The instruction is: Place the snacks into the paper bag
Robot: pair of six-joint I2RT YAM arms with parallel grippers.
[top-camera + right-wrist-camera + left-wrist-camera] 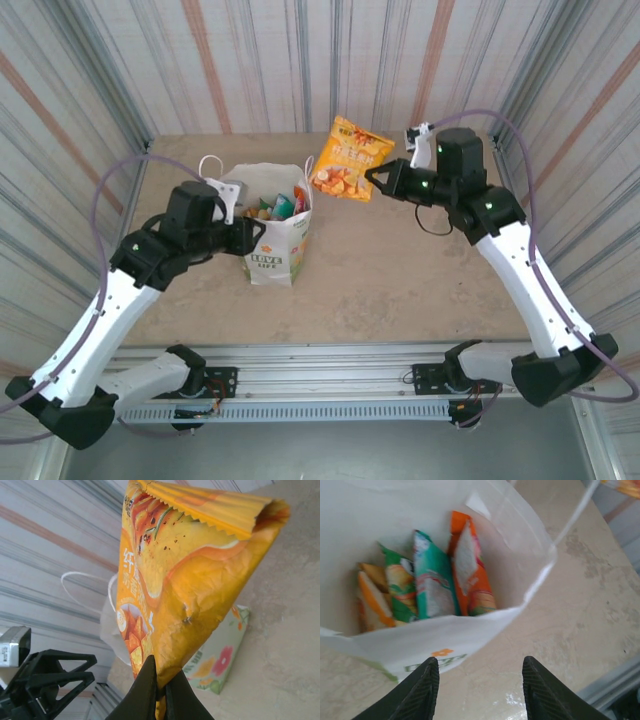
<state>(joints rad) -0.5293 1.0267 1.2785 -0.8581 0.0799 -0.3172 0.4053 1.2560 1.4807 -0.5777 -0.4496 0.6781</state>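
Observation:
The white paper bag (278, 240) with floral print stands upright at centre-left of the table. Several snacks (435, 582) in orange, green and teal stand inside it. My left gripper (480, 690) hangs open just beside the bag's near wall, touching nothing, and it also shows beside the bag (250, 235) from above. My right gripper (161, 692) is shut on the corner of a large orange-yellow snack packet (185, 575), held in the air to the right of the bag's mouth (345, 160). The bag (220, 655) sits to the left of that packet.
Corrugated striped walls (300, 60) close in the table on three sides. A metal rail (320, 385) runs along the near edge. Bare beige tabletop (400, 270) lies right of the bag. The left arm's fingers (50, 680) appear at the right wrist view's lower left.

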